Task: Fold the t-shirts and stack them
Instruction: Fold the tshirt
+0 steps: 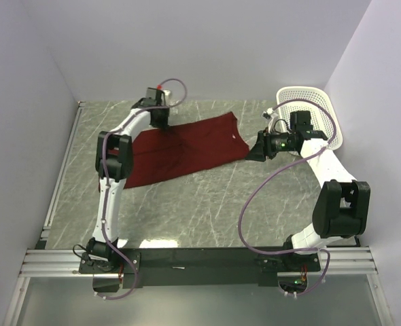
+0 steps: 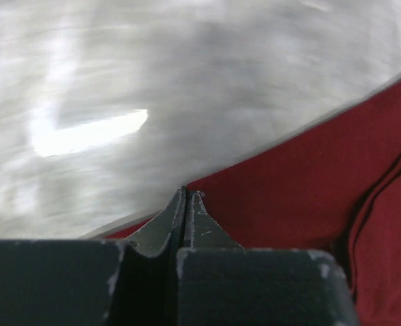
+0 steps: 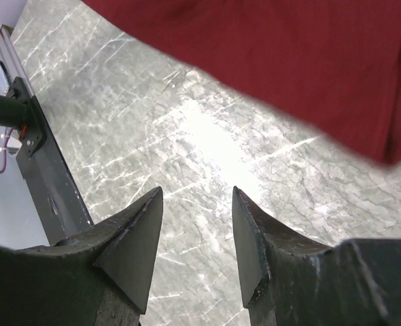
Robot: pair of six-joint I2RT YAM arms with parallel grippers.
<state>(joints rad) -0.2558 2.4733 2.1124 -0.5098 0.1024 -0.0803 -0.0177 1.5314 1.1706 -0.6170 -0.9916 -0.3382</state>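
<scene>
Jaws, parted, at 6 o'clock over the marble table (image 3: 207, 149); maroon t-shirt (image 3: 289, 61) from 12 to 3; dark rail (image 3: 41, 156) at 9.

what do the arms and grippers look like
Both the left arm and right arm have white links and black joint housings, each trailed by a purple cable. The left gripper and right gripper have dark, wedge-shaped, scuffed fingers.

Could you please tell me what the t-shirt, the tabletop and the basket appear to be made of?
The t-shirt looks like soft matte knit, likely cotton: it lies limp and creased. The tabletop is glossy, grey with white veins and glare: marble or a laminate imitation. The basket seems white plastic, given its moulded mesh.
</scene>
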